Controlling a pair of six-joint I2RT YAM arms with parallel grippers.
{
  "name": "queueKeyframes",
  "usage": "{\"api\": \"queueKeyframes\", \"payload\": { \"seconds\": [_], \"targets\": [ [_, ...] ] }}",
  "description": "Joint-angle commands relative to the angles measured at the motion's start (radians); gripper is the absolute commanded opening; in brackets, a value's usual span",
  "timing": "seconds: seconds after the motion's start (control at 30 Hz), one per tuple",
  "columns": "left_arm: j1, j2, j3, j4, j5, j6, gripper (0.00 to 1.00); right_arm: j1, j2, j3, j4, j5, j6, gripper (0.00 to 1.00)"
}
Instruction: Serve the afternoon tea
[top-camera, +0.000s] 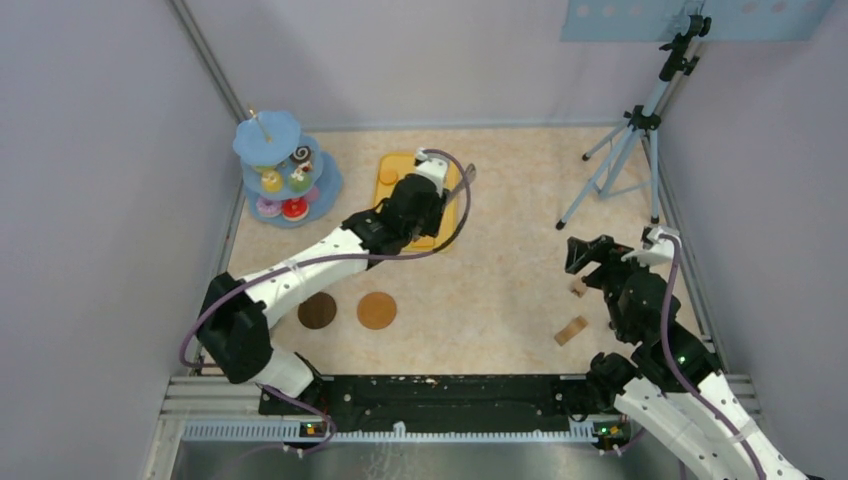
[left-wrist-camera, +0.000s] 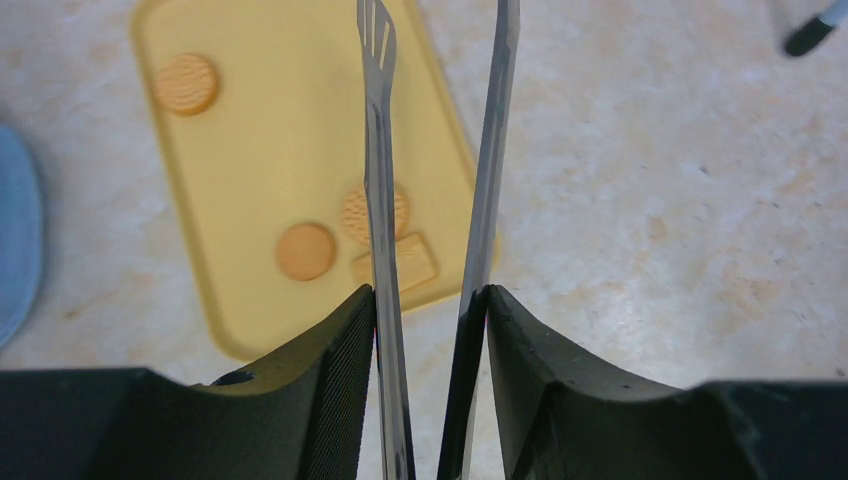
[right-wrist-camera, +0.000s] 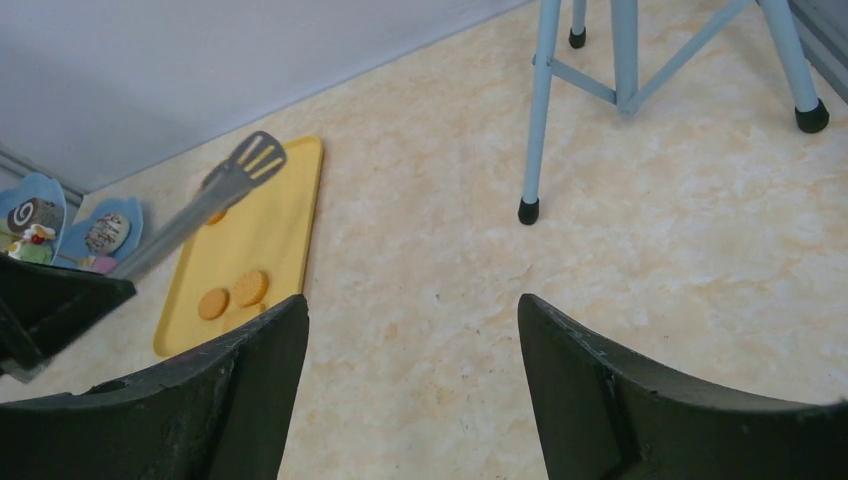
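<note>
My left gripper (top-camera: 425, 205) (left-wrist-camera: 430, 295) is shut on the long metal tongs (left-wrist-camera: 375, 150), which it holds above a yellow tray (top-camera: 392, 165) (left-wrist-camera: 260, 120). The tong tips stand apart. On the tray lie three round orange biscuits (left-wrist-camera: 185, 83) (left-wrist-camera: 305, 250) and one rectangular one (left-wrist-camera: 418, 262). A blue tiered stand (top-camera: 268, 135) at the far left holds small cakes and doughnuts (top-camera: 295, 208). Two round brown coasters (top-camera: 317, 310) (top-camera: 377, 310) lie near the front left. My right gripper (top-camera: 590, 255) (right-wrist-camera: 412, 310) is open and empty at the right. No mugs are in view.
Two small wooden blocks (top-camera: 571, 330) (top-camera: 577, 288) lie by my right gripper. A blue tripod (top-camera: 630, 140) (right-wrist-camera: 545, 110) stands at the back right. Grey walls close in the table on three sides.
</note>
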Motion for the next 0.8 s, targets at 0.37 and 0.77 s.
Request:
{"api": "queueKeyframes", "payload": {
  "seconds": [0.37, 0.77],
  "targets": [
    [0.276, 0.02, 0.166, -0.315, -0.105, 0.001, 0.47, -0.005, 0.056, -0.005, 0.077, -0.051, -0.002, 0.75],
    [0.279, 0.171, 0.202, -0.27, -0.166, -0.002, 0.43, -0.005, 0.061, -0.004, 0.073, -0.055, -0.007, 0.75]
  ]
}}
